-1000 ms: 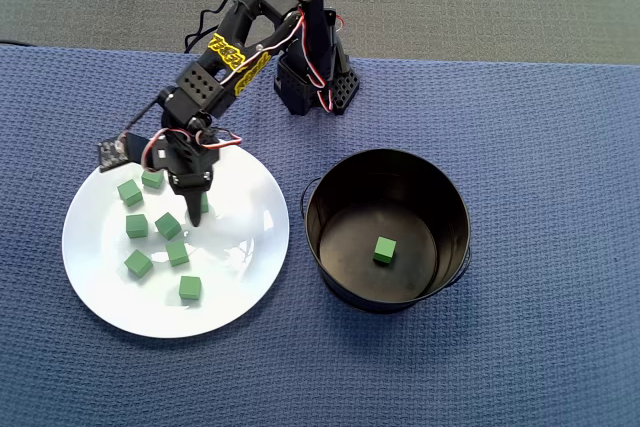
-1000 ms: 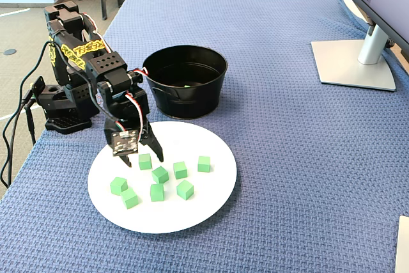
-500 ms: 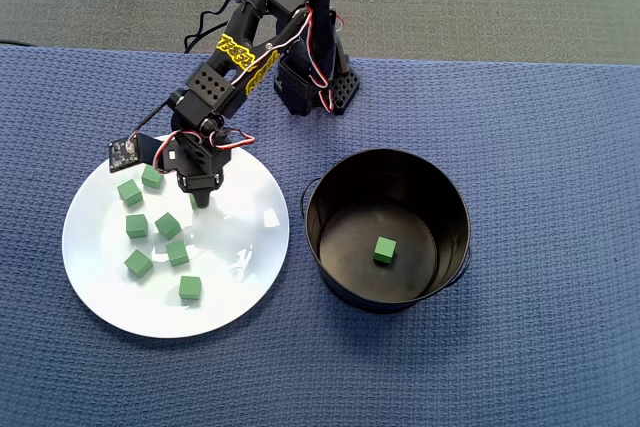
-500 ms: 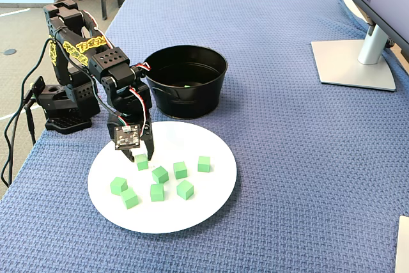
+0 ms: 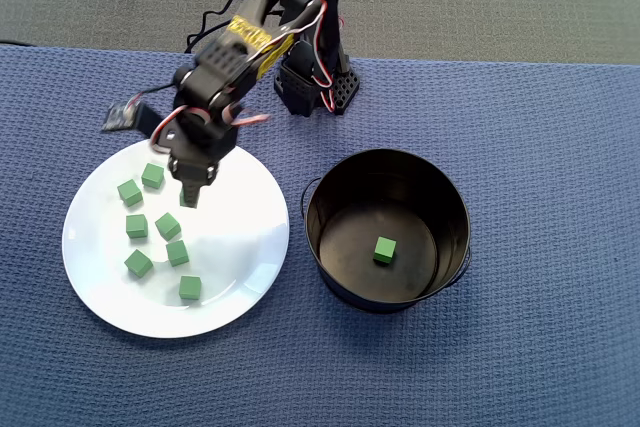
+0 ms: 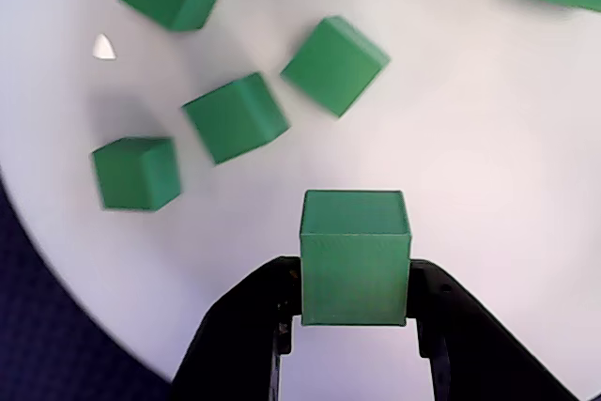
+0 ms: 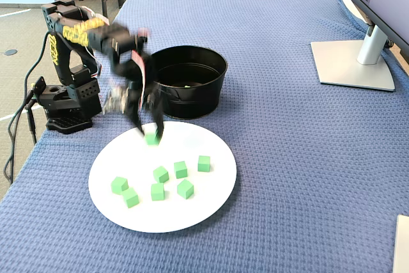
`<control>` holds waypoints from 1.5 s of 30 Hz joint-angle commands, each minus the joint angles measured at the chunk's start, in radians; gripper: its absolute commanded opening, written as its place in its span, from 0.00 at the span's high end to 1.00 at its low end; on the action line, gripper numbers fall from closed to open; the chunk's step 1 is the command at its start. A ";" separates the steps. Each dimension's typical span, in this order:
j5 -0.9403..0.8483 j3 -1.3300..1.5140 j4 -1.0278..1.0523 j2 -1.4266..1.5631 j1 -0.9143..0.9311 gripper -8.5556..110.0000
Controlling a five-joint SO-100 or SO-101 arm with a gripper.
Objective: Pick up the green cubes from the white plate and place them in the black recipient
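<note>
From the overhead view, the black arm reaches from its base near the far edge of the blue woven cloth (image 5: 520, 147) down over the white plate (image 5: 240, 292). The gripper (image 5: 190, 193) hangs above the plate's upper part, and what it carries is hidden there by its own body. Seven green cubes (image 5: 139, 263) lie loose on the plate's left half, apart from one another; the plate's right half is bare and glossy. The black recipient (image 5: 450, 197) stands just beside the plate's right rim, with open cloth to its right and in front. One green cube (image 5: 384, 249) rests on its dark shiny floor.

Seen through the wrist view, the two black fingers clamp a matte, sharp-edged held cube (image 6: 354, 258) on its side faces, lifted clear of the plate (image 6: 488, 138). Six other cubes show on the white surface beyond it, two cut off by the frame's top edge. The plate's curved rim meets the blue cloth (image 6: 38, 326) at lower left.

In the fixed view, the arm is motion-blurred. The gripper (image 7: 151, 135) grips the cube (image 7: 152, 137) over the plate's far rim, beside the pot's (image 7: 192, 103) near wall. Seven loose cubes sit on the plate (image 7: 211, 202), toward its middle and left. The cloth (image 7: 287, 177) to the right lies open up to a grey monitor stand (image 7: 351, 62) near the far right corner.
</note>
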 commanded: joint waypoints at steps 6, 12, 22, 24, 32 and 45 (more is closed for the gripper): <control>0.316 -0.434 0.388 0.173 -0.419 0.93; 0.506 -0.373 0.377 0.095 -0.795 0.93; 0.414 -0.224 0.249 0.114 -0.881 0.55; 0.419 -0.265 0.255 0.129 -0.841 0.54; 0.239 -0.468 0.408 0.202 -0.537 0.53; -0.009 0.195 -0.061 0.219 0.074 0.69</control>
